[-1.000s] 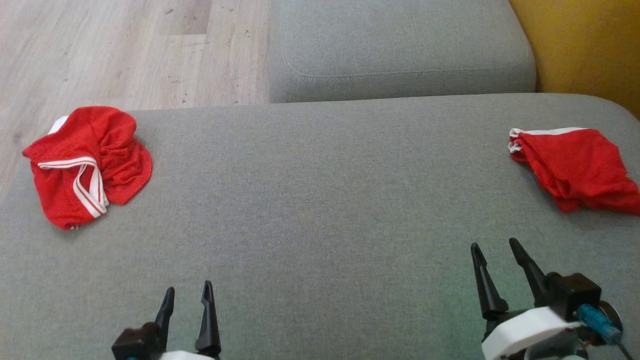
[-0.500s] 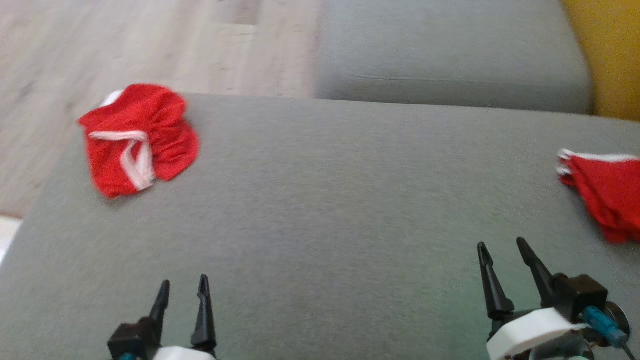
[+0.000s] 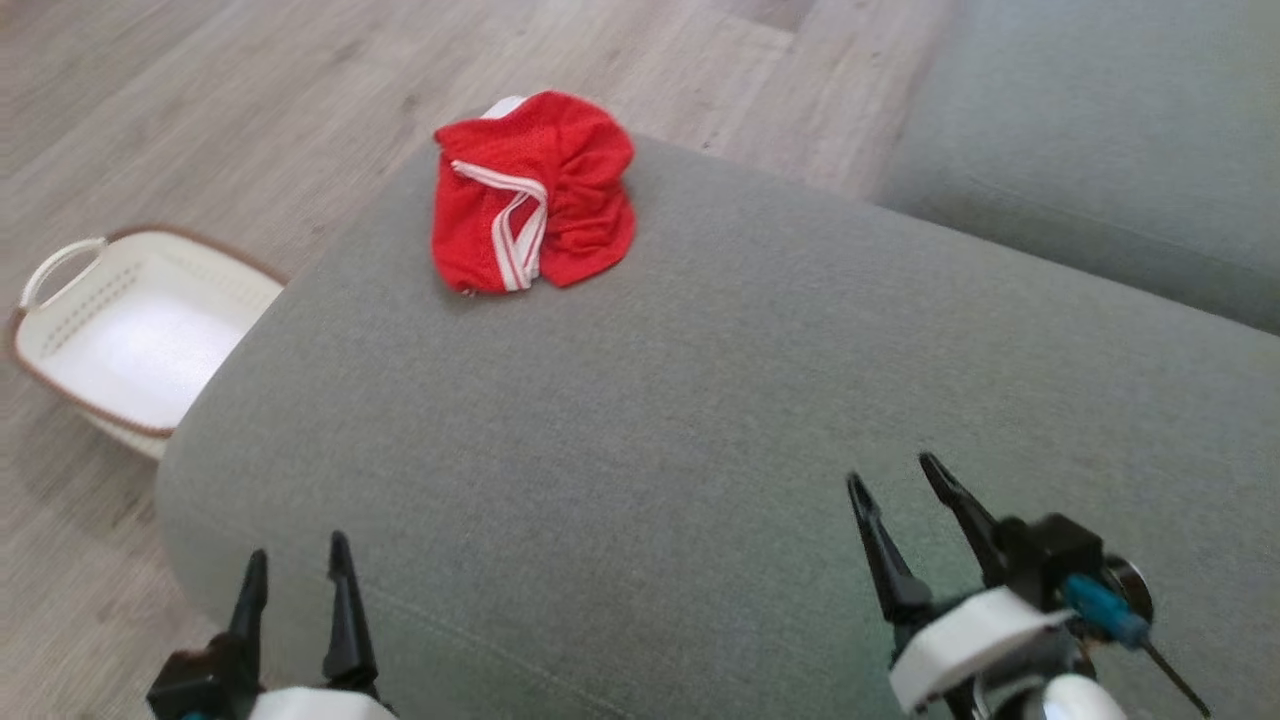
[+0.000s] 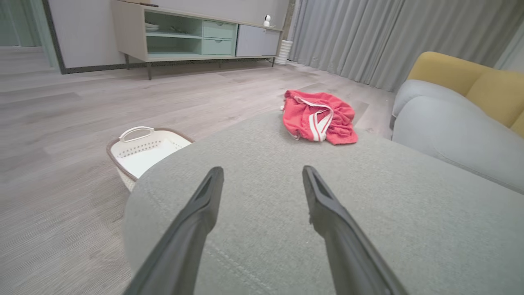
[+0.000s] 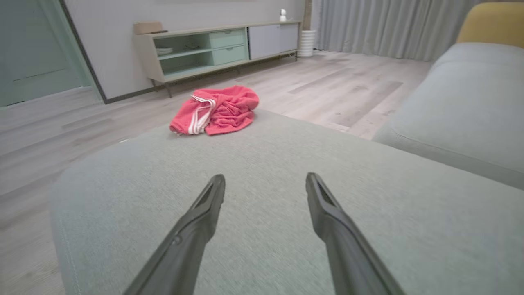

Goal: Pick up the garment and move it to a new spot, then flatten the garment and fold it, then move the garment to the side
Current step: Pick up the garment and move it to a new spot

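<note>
1. Our left gripper (image 3: 298, 550): two long dark fingers spread apart, nothing between them, at the near left corner of the seat.
2. Our right gripper (image 3: 893, 472): fingers likewise spread and empty, by the near edge, toward the right.
3. Broad grey woven-fabric sofa seat (image 3: 650, 400): we note it carries the garment.
4. Crumpled red mesh garment (image 3: 535, 190): bunched in a rounded heap, with white striped trim looping across its front. It lies at the seat's far edge, near the far left corner, well apart from both grippers.
5. White perforated plastic laundry basket (image 3: 140, 350), brown-rimmed: on the pale wood-look floor (image 3: 250, 100), just beside the seat's left edge.
</note>
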### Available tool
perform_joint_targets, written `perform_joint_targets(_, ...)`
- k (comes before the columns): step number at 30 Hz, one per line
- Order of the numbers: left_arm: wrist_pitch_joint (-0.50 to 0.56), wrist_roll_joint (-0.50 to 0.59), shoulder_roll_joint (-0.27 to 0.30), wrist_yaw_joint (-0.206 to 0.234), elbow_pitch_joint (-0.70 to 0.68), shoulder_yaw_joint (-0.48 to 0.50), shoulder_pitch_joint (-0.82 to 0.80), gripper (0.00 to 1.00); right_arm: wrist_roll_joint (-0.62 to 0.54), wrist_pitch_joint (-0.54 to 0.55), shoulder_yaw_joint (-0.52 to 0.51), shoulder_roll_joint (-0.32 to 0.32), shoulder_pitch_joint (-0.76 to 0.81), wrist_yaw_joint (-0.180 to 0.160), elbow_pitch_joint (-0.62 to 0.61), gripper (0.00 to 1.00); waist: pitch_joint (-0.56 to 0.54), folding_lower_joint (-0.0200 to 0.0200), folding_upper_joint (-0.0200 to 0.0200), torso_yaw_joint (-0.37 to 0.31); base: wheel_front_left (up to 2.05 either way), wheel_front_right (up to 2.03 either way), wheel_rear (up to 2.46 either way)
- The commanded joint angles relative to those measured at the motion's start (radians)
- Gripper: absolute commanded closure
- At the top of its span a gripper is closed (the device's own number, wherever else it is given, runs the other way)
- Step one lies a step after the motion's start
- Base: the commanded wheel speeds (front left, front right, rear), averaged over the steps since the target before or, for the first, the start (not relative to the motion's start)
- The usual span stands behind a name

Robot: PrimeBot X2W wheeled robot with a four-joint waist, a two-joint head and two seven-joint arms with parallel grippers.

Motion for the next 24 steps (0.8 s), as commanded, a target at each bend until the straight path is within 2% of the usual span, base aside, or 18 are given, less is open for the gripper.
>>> perform_joint_targets(1,-0.020,-0.002,0.015,0.012,-0.042,0.052,-0.022,0.00,0.004,-0.007,0.037,-0.006,-0.068,0.007,-0.025,0.00,0.021,0.0000,0.0000,0.020,0.00,0.00,0.00)
perform_joint_targets(7,-0.030,0.003,0.013,0.016,-0.050,0.062,0.004,0.00,0.009,-0.021,0.053,-0.006,-0.085,0.007,-0.020,0.00,0.021,0.0000,0.0000,0.020,0.00,0.00,0.00)
perform_joint_targets(13,-0.041,0.027,0.031,0.027,-0.080,0.126,-0.005,0.00,0.010,-0.042,0.008,-0.006,-0.057,0.007,-0.048,0.00,0.017,0.0000,0.0000,0.021,0.00,0.00,0.00)
perform_joint_targets(19,-0.031,0.030,0.160,0.023,-0.167,0.268,-0.097,0.00,-0.071,0.025,-0.025,-0.006,-0.065,0.007,-0.149,0.00,0.123,0.0000,0.0000,-0.042,0.00,0.00,0.00)
perform_joint_targets(24,0.038,0.032,0.286,-0.032,-0.180,0.338,-0.340,0.00,-0.152,0.090,-0.039,-0.006,-0.137,0.007,-0.242,0.00,0.249,0.0000,0.0000,-0.102,0.00,0.00,0.00)
